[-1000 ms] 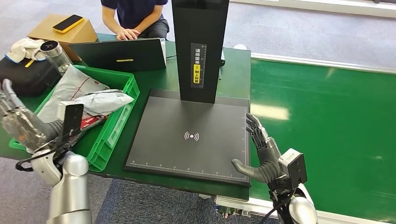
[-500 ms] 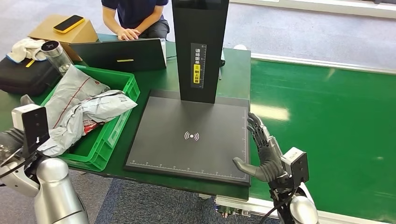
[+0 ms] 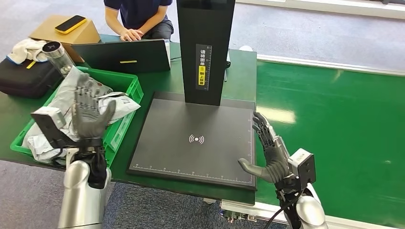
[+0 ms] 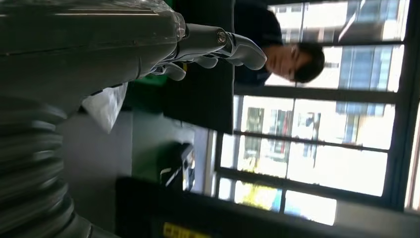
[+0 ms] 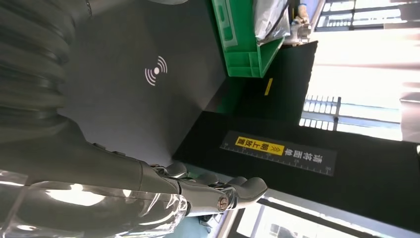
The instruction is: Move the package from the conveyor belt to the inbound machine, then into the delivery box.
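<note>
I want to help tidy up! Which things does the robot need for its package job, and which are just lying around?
For the job: grey plastic mailer packages, green plastic crate, flat black scanner pad, green conveyor belt, left hand, right hand.

Lying around: yellow phone, cardboard box, black laptop, clear bottle, white cloth.
</note>
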### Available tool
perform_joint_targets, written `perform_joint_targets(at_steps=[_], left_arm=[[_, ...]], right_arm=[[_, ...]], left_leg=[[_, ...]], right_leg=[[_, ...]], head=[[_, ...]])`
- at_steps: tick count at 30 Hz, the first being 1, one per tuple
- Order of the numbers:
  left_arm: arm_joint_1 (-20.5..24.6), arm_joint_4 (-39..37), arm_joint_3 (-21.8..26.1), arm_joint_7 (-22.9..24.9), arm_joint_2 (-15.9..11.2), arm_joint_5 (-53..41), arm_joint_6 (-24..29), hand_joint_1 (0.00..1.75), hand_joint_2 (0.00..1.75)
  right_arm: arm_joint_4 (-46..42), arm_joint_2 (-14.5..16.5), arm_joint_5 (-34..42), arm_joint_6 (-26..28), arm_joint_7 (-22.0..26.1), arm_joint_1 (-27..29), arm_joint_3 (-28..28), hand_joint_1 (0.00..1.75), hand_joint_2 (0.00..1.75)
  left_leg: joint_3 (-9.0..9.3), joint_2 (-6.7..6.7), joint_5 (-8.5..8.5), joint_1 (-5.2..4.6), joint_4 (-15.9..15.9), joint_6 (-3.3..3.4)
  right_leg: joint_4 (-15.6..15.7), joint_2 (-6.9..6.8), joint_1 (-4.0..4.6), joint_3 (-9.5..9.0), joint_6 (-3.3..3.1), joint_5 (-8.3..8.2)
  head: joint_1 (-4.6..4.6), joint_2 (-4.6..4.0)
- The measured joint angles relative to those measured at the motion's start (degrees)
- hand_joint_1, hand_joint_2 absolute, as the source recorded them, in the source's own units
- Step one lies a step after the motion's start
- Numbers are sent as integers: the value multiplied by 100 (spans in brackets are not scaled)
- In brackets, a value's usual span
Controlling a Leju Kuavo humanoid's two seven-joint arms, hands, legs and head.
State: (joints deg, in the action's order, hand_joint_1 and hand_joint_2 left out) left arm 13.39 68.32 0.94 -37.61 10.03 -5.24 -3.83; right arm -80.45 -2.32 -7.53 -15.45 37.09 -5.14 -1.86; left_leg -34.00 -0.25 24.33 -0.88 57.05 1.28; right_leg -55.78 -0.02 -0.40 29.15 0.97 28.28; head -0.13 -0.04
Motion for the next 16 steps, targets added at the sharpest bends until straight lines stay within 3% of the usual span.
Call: perform_joint_targets(at_steps=[7, 12, 16], left_arm=[[-162, -233, -838, 150, -149, 131, -448, 0, 175], [-328, -242, -1039, 273, -116, 228, -341, 0, 175], [-440, -200, -1132, 654, -37, 637, -742, 0, 175]], right_arm=[[-42, -4, -293, 278, -21, 9, -48, 0, 175], [-255, 45, -623, 683, -140, 95, -51, 0, 175], [-418, 154, -683, 694, -162, 202, -69, 0, 175]], left_leg=[[-2, -1, 3, 0, 0, 1], [-1, 0, 3, 1, 0, 1], [-2, -1, 3, 1, -1, 1]], right_leg=[[1, 0, 1, 4, 1, 2], [1, 0, 3, 5, 0, 3], [1, -1, 3, 4, -1, 4]], head=[[-1, 1], [-1, 0], [1, 1]])
